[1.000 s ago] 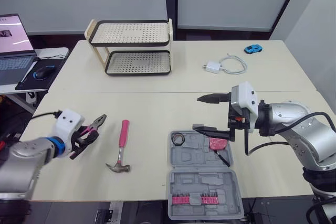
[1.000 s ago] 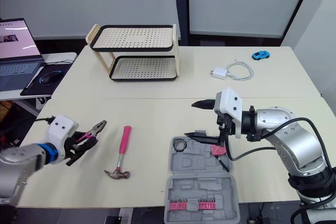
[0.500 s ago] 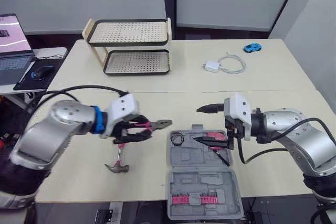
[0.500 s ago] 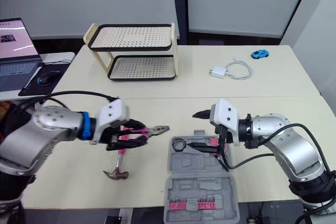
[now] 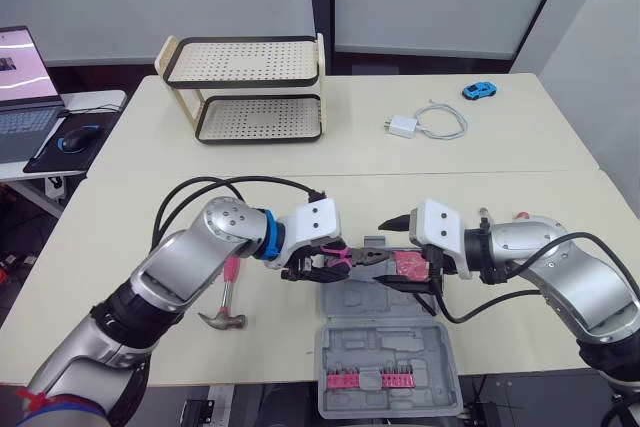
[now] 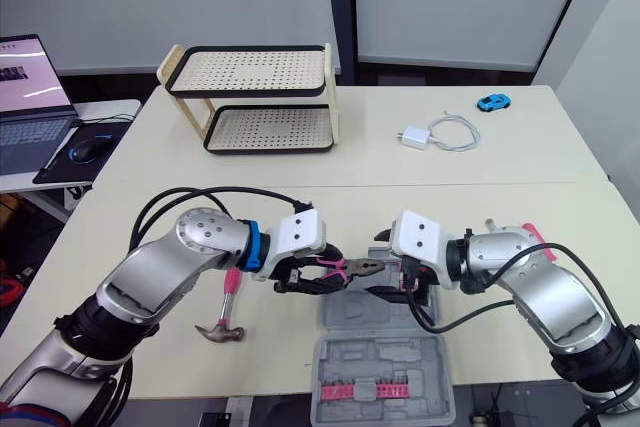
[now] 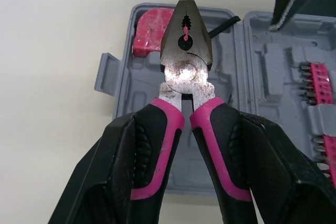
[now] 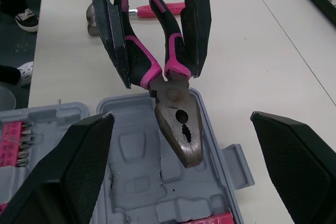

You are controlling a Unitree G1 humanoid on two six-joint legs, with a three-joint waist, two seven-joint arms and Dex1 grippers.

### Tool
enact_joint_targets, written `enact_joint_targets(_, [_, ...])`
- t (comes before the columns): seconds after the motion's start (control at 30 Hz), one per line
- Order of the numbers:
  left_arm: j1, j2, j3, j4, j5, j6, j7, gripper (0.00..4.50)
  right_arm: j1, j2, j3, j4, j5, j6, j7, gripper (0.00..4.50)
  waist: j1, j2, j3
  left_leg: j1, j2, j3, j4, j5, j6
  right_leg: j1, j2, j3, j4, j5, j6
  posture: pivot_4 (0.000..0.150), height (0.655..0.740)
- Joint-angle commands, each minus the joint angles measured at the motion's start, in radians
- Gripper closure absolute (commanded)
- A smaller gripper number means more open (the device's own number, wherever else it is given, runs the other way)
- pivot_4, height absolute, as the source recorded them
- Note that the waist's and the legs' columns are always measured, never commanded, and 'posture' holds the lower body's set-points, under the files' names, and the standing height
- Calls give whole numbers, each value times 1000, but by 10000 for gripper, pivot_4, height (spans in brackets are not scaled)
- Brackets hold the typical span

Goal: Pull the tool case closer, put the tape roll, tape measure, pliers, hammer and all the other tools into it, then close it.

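Observation:
My left gripper [image 5: 315,259] is shut on the pink-and-black handles of the pliers [image 5: 352,255]. It holds them level just above the open grey tool case [image 5: 385,342], with the steel nose [image 7: 185,51] over the tray's left half. My right gripper [image 5: 398,254] is open and faces the pliers' nose from the right, one finger above the case's far edge and one over the tray. A pink tape measure [image 7: 149,30] lies in the tray's far corner. The pink-handled hammer [image 5: 228,292] lies on the table, left of the case. Pink bits [image 5: 365,380] line the near half of the case.
A two-tier perforated rack [image 5: 245,87] stands at the back left. A white charger with its cable [image 5: 425,124] and a blue toy car [image 5: 478,91] lie at the back right. A laptop [image 5: 25,77] and a mouse [image 5: 75,134] sit on a side desk at far left.
My left arm has carried the pliers rightward from the table's left side to above the case. My right gripper has sunk over the case, still open.

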Motion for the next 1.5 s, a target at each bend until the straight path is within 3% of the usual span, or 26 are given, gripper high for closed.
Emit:
enact_joint_targets(0.03, [-46, -17, -10, 2, 49, -11, 19, 19847, -31, 8, 23, 9, -35, 9, -5, 0, 1, 0, 0, 0, 0, 0, 0, 0, 0, 0, 0, 0, 0, 0, 0, 1500, 7400])
enact_joint_targets(0.63, [-51, -60, -24, -6, 92, 1, 31, 19847, -130, 89, 128, 134, -164, -27, 16, 0, 0, 0, 0, -1, 0, -1, 1, 1, -2, 0, 0, 0, 1, 0, 0, 1500, 7400])
enact_joint_targets(0.73, [-48, -54, -23, -7, 100, -3, 27, 19847, -135, 92, 135, 126, -172, -25, 27, 6159, 0, 0, 0, -1, 0, -1, 1, 1, -2, 0, 0, 0, 1, 0, 0, 1500, 7400])
enact_joint_targets(1.0, [-40, -58, -19, -11, 104, -3, 22, 19847, -165, 123, 143, 124, -179, -10, 53, 33236, 0, 0, 0, -1, 0, -1, 2, 1, -2, -1, 0, 0, 1, 0, 0, 1500, 7400])
enact_joint_targets(1.3, [6, -74, 53, -22, 42, -1, 8, 19847, -177, 120, 134, 139, -179, -13, 88, 33221, -1, 0, 0, -1, 0, -1, 3, 1, -2, -1, 0, 0, 3, 0, 0, 1500, 7400])
enact_joint_targets(1.33, [18, -84, 81, -21, 21, -3, 12, 12527, -180, 113, 134, 143, -182, -17, 95, 33221, -1, 0, 0, -1, 0, -1, 4, 1, -2, -1, 0, 0, 5, 0, 0, 1500, 7400])
enact_joint_targets(1.47, [87, -6, 179, -16, -14, -151, -62, 697, -183, 83, 130, 145, -187, -36, 124, 33222, -1, 0, 0, -3, 1, -2, 10, 1, -2, -3, -1, -1, 10, 0, 0, 1500, 7400])
enact_joint_targets(1.5, [118, 15, 210, -24, -41, -182, -93, 0, -180, 78, 126, 140, -183, -38, 129, 33222, -1, 0, 0, -3, 1, -2, 11, 1, -2, -3, -1, -1, 11, 0, 0, 1500, 7400])
